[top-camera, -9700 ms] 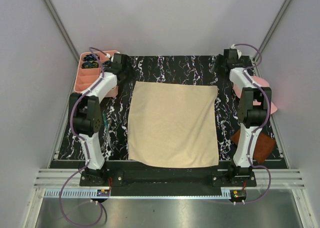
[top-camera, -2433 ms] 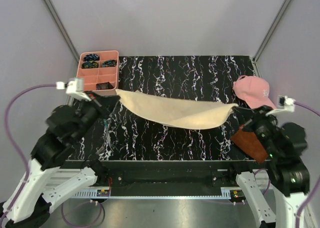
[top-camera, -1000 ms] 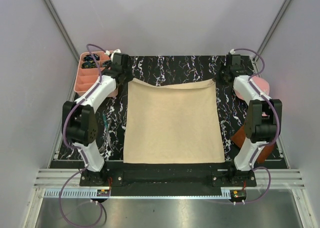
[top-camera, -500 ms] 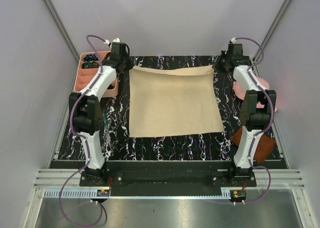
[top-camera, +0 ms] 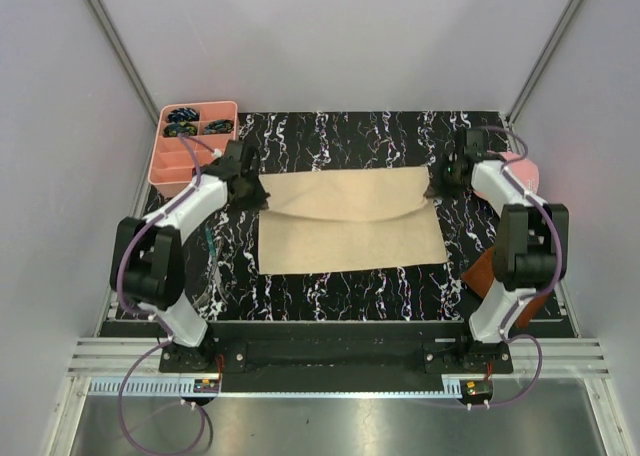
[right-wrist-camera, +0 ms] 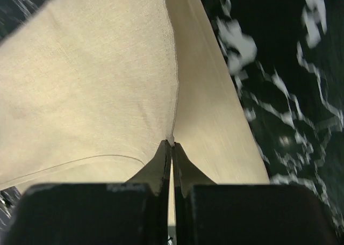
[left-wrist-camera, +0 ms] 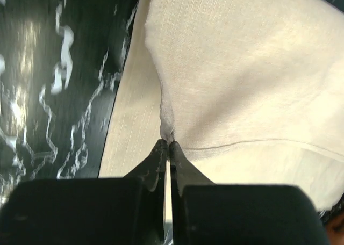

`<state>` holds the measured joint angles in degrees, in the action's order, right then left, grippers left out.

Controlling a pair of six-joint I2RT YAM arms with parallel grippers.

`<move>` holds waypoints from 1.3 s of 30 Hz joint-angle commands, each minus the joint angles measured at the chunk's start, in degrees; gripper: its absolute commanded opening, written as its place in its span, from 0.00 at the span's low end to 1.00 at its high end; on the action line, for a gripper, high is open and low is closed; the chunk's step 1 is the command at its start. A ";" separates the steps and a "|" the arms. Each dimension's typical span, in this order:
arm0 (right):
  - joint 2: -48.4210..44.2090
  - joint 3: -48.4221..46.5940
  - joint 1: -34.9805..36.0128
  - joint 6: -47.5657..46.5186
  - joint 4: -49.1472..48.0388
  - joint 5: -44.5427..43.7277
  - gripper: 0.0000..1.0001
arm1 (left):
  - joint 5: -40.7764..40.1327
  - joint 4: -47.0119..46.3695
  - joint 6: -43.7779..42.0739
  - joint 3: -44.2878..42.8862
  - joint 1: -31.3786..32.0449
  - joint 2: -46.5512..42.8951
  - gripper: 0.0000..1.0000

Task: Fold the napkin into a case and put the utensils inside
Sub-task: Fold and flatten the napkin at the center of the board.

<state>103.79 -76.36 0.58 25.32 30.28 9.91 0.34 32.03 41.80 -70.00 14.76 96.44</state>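
The beige napkin [top-camera: 350, 238] lies on the black marbled table, its far edge lifted and brought over the near part as a sagging flap. My left gripper [top-camera: 258, 198] is shut on the flap's left corner; in the left wrist view the left gripper [left-wrist-camera: 168, 143] pinches a bunched tip of the napkin [left-wrist-camera: 242, 84]. My right gripper [top-camera: 437, 188] is shut on the flap's right corner, and the right wrist view shows the right gripper [right-wrist-camera: 171, 143] nipping the napkin [right-wrist-camera: 97, 89] at its hem. Thin silvery shapes that look like the utensils [top-camera: 209, 266] lie left of the napkin, hard to tell from the marble.
A pink compartment tray [top-camera: 193, 161] with small dark blue-green items stands at the far left. A pink cap [top-camera: 522, 166] sits at the far right behind the right arm. A dark brown square [top-camera: 487, 276] lies near the right arm's base.
Both grippers have drawn the napkin's far edge from the back of the table toward the near side, so the cloth now lies partly doubled and looks shorter.
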 commanded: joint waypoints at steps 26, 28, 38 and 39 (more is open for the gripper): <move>-20.81 22.21 -0.23 -0.10 7.15 -9.56 0.00 | 2.65 0.14 1.88 24.55 3.69 -21.03 0.00; -20.91 23.00 -0.23 0.26 7.16 -9.65 0.00 | 2.65 0.14 2.05 25.43 4.04 -21.56 0.00; -19.94 25.29 -0.23 2.01 7.86 -11.67 0.00 | 2.30 -0.66 3.46 28.25 6.77 -21.65 0.00; -19.94 25.38 -0.23 2.88 7.95 -12.02 0.00 | 2.21 -0.74 3.64 28.34 6.86 -21.65 0.00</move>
<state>84.31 -50.94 0.58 26.17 37.69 0.64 3.44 32.86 44.51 -41.82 21.06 76.20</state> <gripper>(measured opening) 0.011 0.012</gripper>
